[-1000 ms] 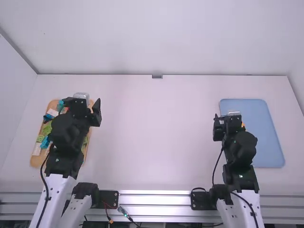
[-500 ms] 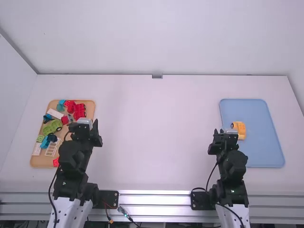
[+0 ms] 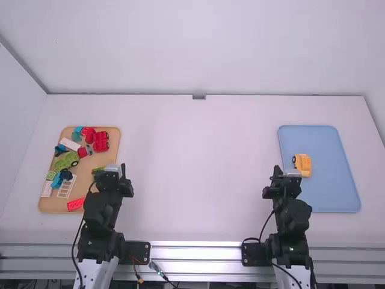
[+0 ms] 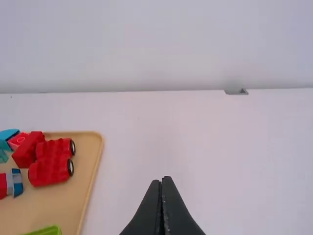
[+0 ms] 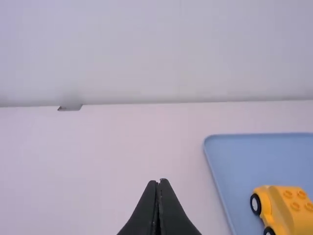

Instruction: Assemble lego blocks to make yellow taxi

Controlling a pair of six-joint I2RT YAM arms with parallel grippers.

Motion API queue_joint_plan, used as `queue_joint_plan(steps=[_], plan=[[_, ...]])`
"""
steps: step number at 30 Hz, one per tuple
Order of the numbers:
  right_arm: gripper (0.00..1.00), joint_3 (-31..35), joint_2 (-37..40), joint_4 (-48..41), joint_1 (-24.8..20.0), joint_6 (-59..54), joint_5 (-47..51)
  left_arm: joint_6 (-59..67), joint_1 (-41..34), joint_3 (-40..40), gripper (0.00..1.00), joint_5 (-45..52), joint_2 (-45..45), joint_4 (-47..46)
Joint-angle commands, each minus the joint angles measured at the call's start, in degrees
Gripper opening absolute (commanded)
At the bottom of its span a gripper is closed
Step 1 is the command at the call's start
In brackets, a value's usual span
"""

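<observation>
Apparently the yellow taxi (image 3: 303, 164), right of frame, is built, so the left gripper (image 4: 161, 179) and right gripper (image 5: 159, 181), closed and empty, should park without nudging it.

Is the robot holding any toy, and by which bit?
Nothing is held: the left gripper and the right gripper are both shut and empty.
</observation>
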State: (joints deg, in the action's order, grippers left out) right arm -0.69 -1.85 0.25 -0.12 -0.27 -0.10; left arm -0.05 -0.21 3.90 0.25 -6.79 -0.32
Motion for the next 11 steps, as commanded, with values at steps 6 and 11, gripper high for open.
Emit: queue_joint_plan(steps=[6,11], plan=[[0.0,0.69,1.85,-0.25,0.12,0.27,0.1,0.05,0.21,-3.9,0.0,-0.25,5.44,0.32],[0.0,0.69,1.85,-0.25,0.12,0.27,0.1,0.05,0.21,-3.9,0.0,-0.25,6.79,0.32]])
